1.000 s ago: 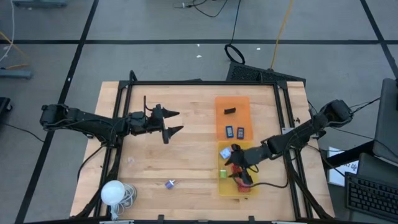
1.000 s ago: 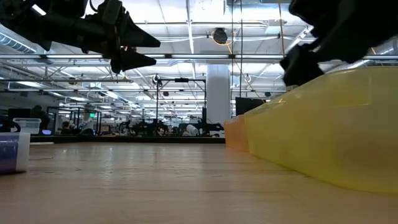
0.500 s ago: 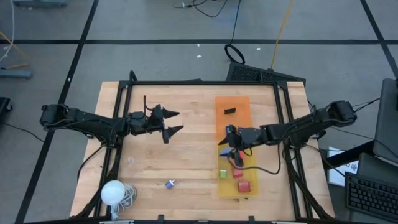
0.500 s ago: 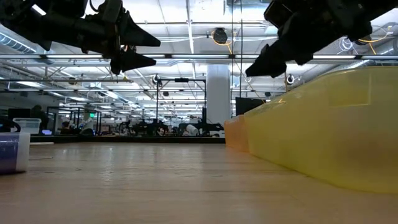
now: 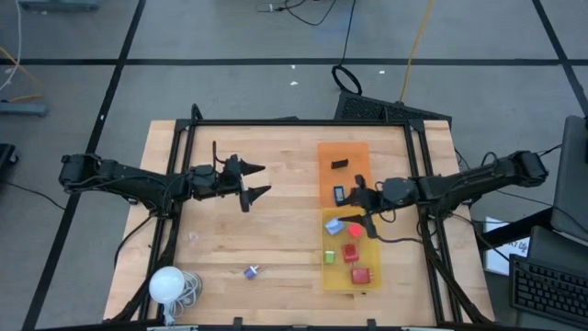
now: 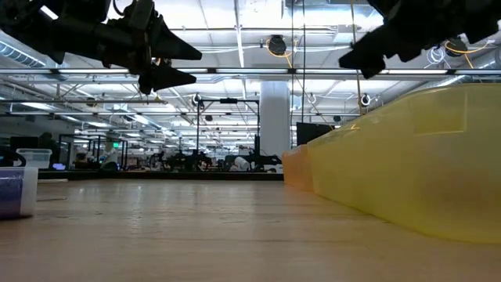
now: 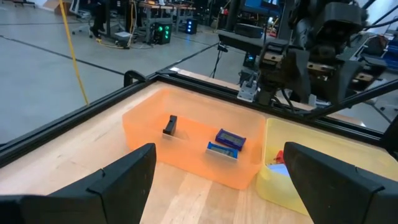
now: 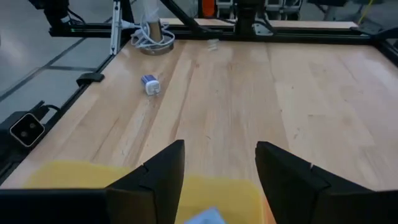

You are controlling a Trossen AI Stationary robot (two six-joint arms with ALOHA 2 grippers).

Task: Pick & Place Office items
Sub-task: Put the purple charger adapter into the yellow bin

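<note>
1. Reaching for the stray piece is, I judge, a step not yet begun: a small blue piece (image 5: 252,271) lies alone on the bare wood, well apart from both trays and near the white ball with cord (image 5: 167,283).
2. My right gripper (image 5: 360,204) hangs over the seam between the orange tray (image 5: 327,152) and the yellow tray (image 5: 372,287), fingers apart with nothing between them.
3. My left gripper (image 5: 257,180) hovers wide open and empty above mid-table; it looks the nearer one, so I would send it.
4. I should come straight down, fingers straddling the piece, tips almost on the wood before closing.
5. Approaching from the side away from the cord should keep me from snagging the coil.
6. Such a tiny block may squirt sideways, so I would close slowly and centred.
</note>
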